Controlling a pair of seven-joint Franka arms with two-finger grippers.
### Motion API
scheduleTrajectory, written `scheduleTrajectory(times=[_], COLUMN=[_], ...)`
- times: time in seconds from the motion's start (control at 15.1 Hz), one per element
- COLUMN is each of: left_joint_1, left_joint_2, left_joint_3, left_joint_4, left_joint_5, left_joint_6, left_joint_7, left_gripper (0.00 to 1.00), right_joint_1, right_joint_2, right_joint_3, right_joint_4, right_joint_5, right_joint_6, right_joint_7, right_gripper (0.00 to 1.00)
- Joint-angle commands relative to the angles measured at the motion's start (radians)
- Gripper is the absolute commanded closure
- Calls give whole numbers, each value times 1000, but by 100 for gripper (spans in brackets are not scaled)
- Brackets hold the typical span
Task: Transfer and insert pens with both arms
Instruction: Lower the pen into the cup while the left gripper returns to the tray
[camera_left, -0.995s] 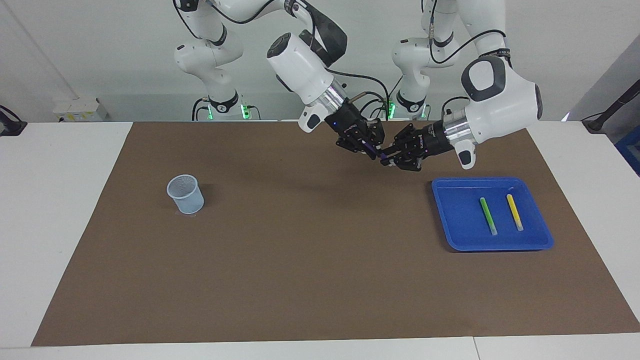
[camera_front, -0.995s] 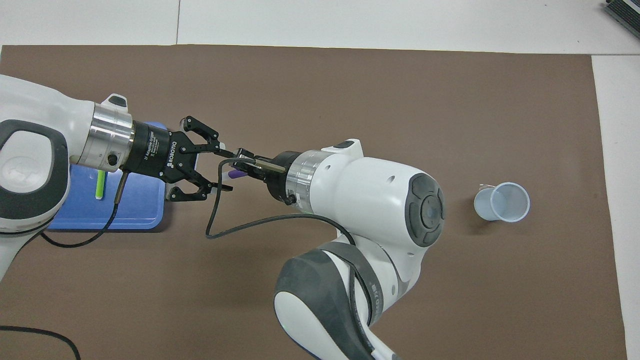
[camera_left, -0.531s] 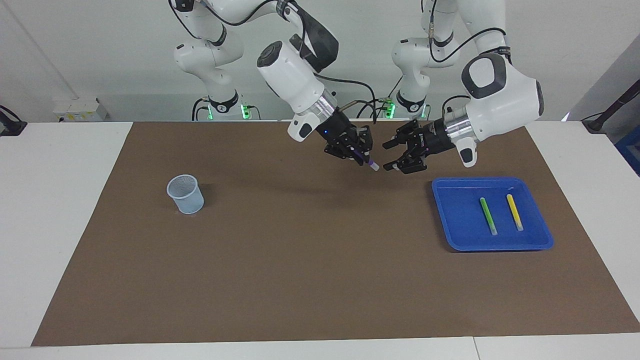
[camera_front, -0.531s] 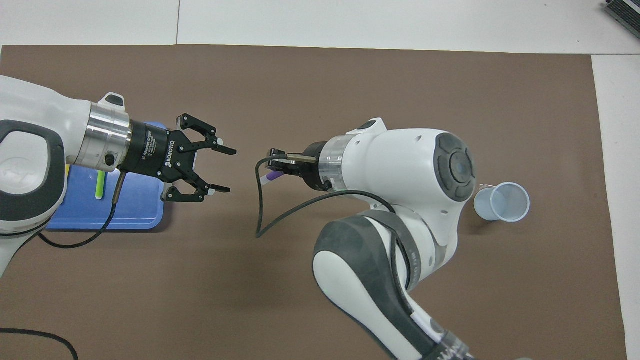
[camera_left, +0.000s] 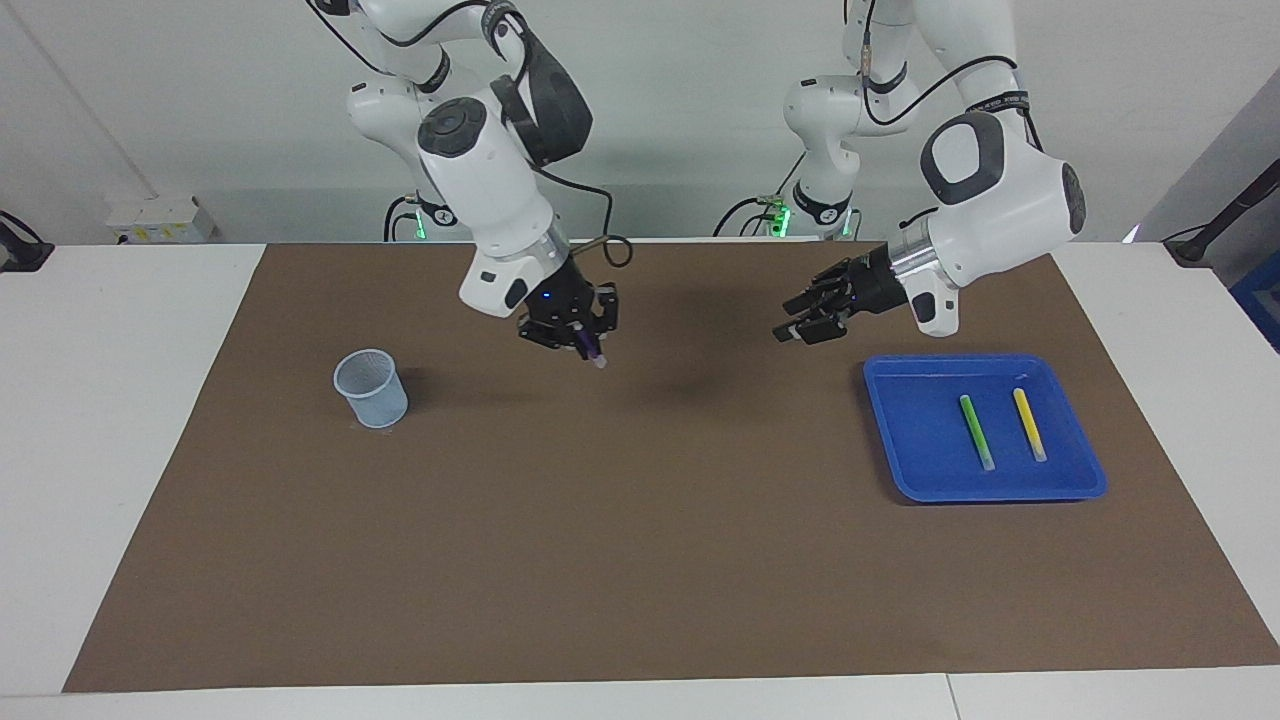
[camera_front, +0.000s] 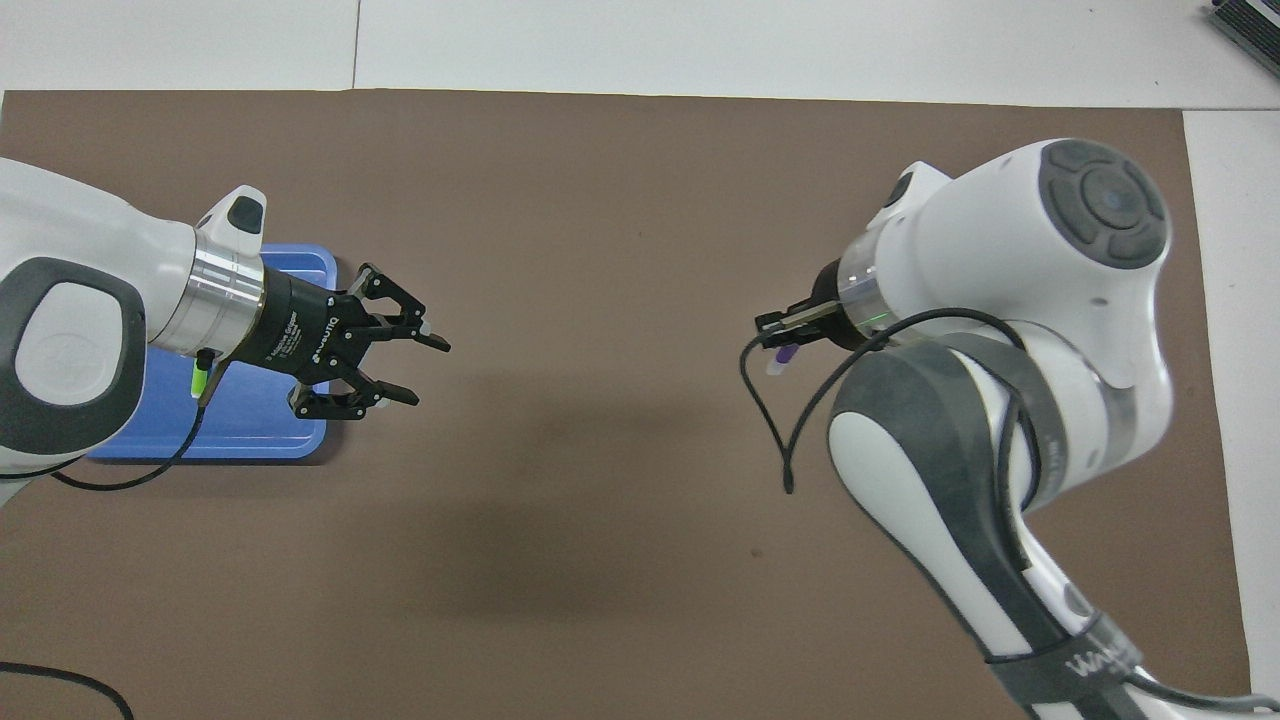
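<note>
Since a second ago the two grippers have split apart. Facing view: right gripper, clamped on the purple pen, is over the mat near the cup; green pen and yellow pen lie in the blue tray. Overhead view: left gripper hangs spread, holding nothing, just beside the tray.

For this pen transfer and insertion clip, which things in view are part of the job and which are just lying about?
Part of the job:
purple pen, held by the right gripper
green pen and yellow pen, in the blue tray
mesh cup
left gripper, open

Just lying about:
brown mat
</note>
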Motion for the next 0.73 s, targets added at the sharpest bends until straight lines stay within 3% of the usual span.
scheduleTrajectory(times=[0.0, 0.33, 0.53, 0.66], left_joint_1=[15, 109, 199, 245], left_joint_2=[-41, -39, -30, -27], left_joint_3=[11, 11, 11, 11], left_joint_4=[-41, -41, -44, -65], left_joint_5=[117, 366, 437, 484], left_joint_6=[5, 17, 54, 106], left_joint_7=[241, 651, 817, 893], left_gripper=[40, 43, 44, 44], right_joint_1=[-106, -242, -301, -315], right_joint_2=[-35, -93, -137, -145], right_joint_3=[14, 15, 15, 15], right_joint_4=[-29, -184, -337, -385], right_joint_5=[-103, -172, -174, -172], right_joint_6=[-70, -5, 153, 187], right_joint_7=[-199, -405, -478, -483], right_gripper=[100, 100, 100, 100])
